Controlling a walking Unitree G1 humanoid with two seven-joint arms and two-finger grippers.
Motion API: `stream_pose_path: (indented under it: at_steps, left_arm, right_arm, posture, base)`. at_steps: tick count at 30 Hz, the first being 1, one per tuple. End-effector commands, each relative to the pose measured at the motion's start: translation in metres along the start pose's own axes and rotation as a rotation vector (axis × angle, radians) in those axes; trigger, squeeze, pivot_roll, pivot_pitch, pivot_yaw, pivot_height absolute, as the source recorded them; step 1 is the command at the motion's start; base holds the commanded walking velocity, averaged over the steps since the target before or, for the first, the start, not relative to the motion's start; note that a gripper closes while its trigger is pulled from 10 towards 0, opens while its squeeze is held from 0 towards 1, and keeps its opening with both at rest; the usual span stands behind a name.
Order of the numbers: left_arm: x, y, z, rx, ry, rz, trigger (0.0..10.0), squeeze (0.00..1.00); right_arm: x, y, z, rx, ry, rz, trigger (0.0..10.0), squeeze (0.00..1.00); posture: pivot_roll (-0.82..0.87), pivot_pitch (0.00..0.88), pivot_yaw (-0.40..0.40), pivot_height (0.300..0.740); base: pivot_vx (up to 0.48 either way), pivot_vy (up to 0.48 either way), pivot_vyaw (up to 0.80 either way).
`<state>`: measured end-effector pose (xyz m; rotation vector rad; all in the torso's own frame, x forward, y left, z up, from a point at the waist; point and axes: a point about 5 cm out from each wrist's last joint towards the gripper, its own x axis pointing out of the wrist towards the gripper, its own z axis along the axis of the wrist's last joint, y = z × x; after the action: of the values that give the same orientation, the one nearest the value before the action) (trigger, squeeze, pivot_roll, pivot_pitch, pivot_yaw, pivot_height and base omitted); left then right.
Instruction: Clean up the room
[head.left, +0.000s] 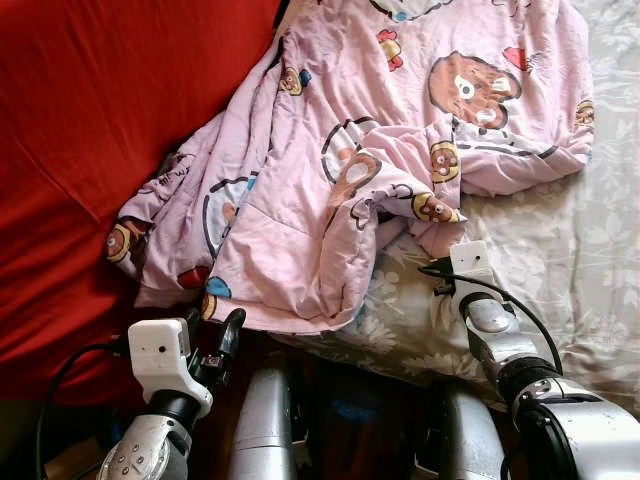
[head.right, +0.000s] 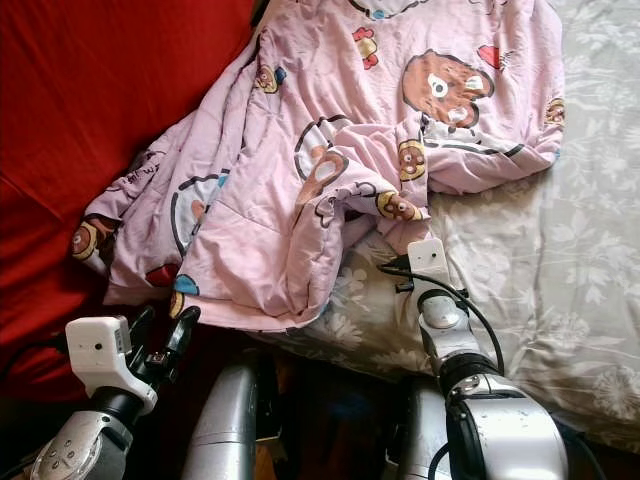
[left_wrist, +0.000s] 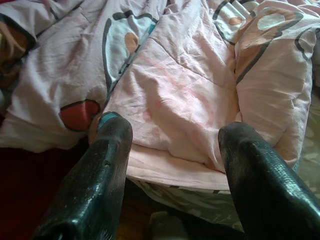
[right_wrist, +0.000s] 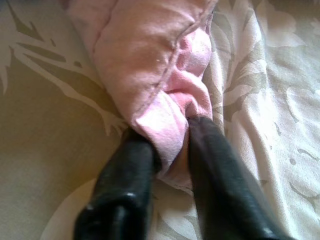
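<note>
Left eye view: pink cartoon-print blanket (head.left: 340, 170) lies crumpled across the bed, over a grey floral bedsheet (head.left: 560, 270) and partly over a red cover (head.left: 90, 150) on the bed's left side. Blanket's lower edge hangs at the bed's near edge. Left gripper (head.left: 222, 335) sits just below that near edge, fingers apart, nothing held. Right gripper (head.left: 447, 252) reaches onto the sheet at a bunched blanket corner.

Right eye view: same layout; the right arm's black cable (head.right: 470, 310) loops beside its wrist.

Left wrist view: two black fingers (left_wrist: 95, 185) spread wide, blanket hem between and beyond them, not touching.

Right wrist view: fingers (right_wrist: 220, 175) clamped on a pink fold of blanket, floral sheet underneath.
</note>
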<state>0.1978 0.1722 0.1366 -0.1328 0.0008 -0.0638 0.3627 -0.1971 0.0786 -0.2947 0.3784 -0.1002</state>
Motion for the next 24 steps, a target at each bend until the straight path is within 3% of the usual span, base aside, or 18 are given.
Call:
stream_pose_path:
  at_steps: [1, 16, 19, 24]
  left_arm:
    - [-0.006, 0.002, -0.001, 0.006, 0.023, 0.018, 10.0, 0.0]
    - [0.014, 0.01, -0.005, 0.027, -0.007, 0.034, 10.0, 0.0]
    - [0.031, 0.015, -0.005, 0.039, -0.035, 0.044, 10.0, 0.0]
    - [0.045, 0.024, -0.012, 0.048, -0.039, 0.067, 10.0, 0.0]
  right_arm:
    - [-0.003, 0.002, -0.018, -0.005, 0.061, 0.012, 0.0, 0.0]
    - [-0.002, -0.003, -0.014, 0.033, 0.048, 0.002, 0.0, 0.0]
    - [-0.003, -0.008, -0.016, 0.084, 0.034, -0.014, 0.0, 0.0]
    - [-0.004, -0.012, -0.014, 0.19, -0.018, -0.026, 0.0, 0.0]
  posture:
    - [0.27, 0.367, 0.101, 0.607]
    - [0.25, 0.27, 0.084, 0.607]
    - [0.23, 0.195, 0.075, 0.607]
    - [0.19, 0.113, 0.066, 0.607]
  base:
    - [0.0, 0.0, 0.0]
    - [0.0, 0.0, 0.0]
    - [0.0, 0.0, 0.0]
    - [0.0, 0.0, 0.0]
